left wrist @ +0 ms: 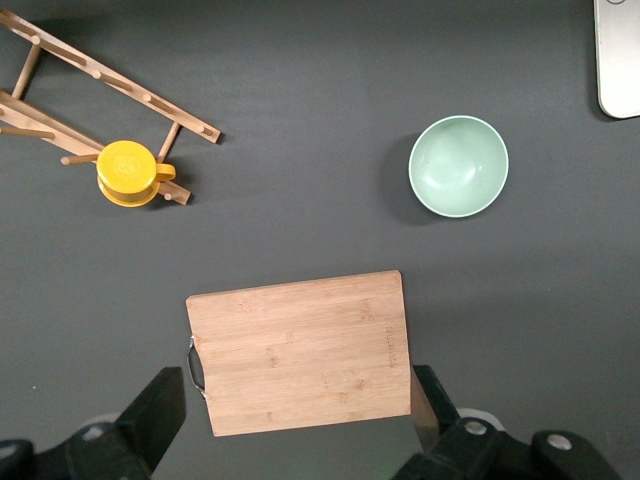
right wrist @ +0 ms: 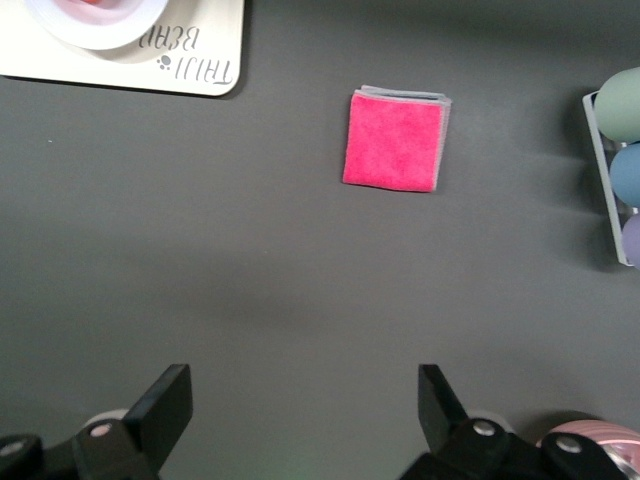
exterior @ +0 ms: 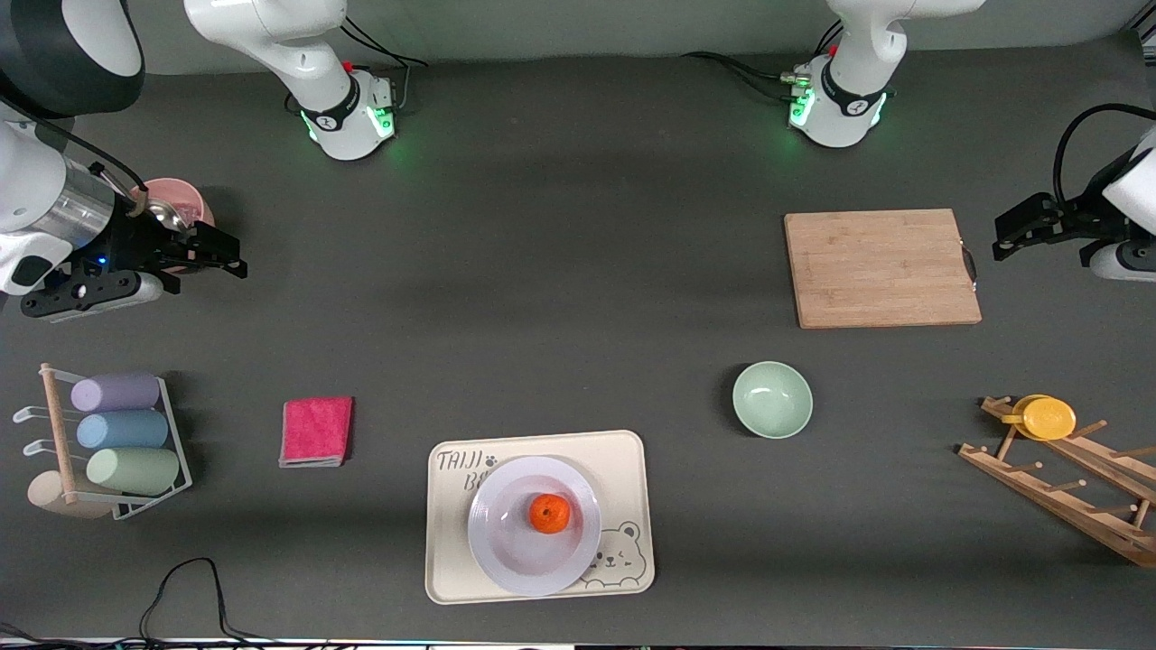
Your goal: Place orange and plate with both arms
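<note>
Both arms (exterior: 271,36) are glossy white with dark grey joints, green-glowing bases, black cables trailing off. Each black claw is chunky; the right claw (exterior: 212,253) has a silver collar.

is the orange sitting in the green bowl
No, the orange sits on the white plate, and the green bowl holds nothing.

table (exterior: 560,298) mid: bare; orange (exterior: 549,513) top: unobstructed; nearest: green bowl (exterior: 772,400)

Glossy plate (exterior: 506,551), wooden board (exterior: 880,268), perhaps fleecy cloth (exterior: 316,431)
</note>
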